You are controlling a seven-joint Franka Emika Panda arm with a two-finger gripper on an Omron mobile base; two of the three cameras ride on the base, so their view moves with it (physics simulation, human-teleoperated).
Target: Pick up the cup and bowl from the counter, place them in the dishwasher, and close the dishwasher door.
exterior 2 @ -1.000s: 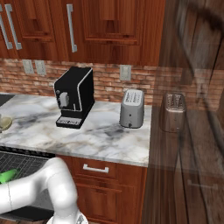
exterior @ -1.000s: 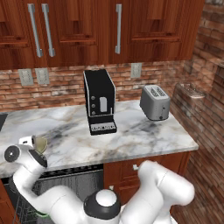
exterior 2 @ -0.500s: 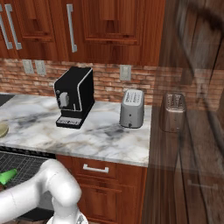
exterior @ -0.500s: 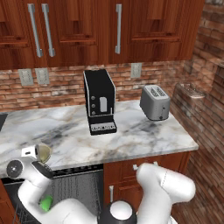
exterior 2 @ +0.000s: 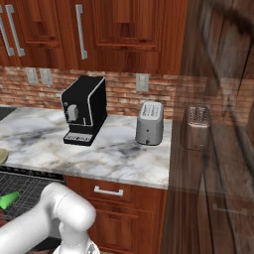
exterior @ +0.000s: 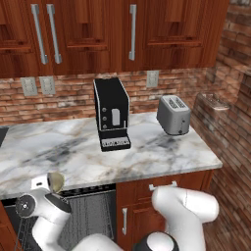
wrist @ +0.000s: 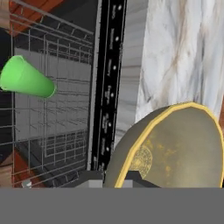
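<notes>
Bowl (wrist: 175, 148) status: I have it pinched by its rim between the nearly closed jaws of the gripper (wrist: 114, 181), tilted on edge so its hollow faces the hand camera. I judge this edge grip suits sliding the bowl down between rack wires rather than laying it flat. In the left base view the bowl (exterior: 55, 182) sits at the near left, just past the counter (exterior: 162, 157) edge and above the open dishwasher (exterior: 90, 218). The cup (wrist: 26, 79) lies on its side in the wire rack (wrist: 57, 109), well apart from the bowl; it also shows green at the near left of the right base view (exterior 2: 9, 200). Farther back on the counter stand a coffee machine (exterior: 112, 113) and, to its right, a toaster (exterior: 173, 114). Next I would lower the bowl into the rack.
</notes>
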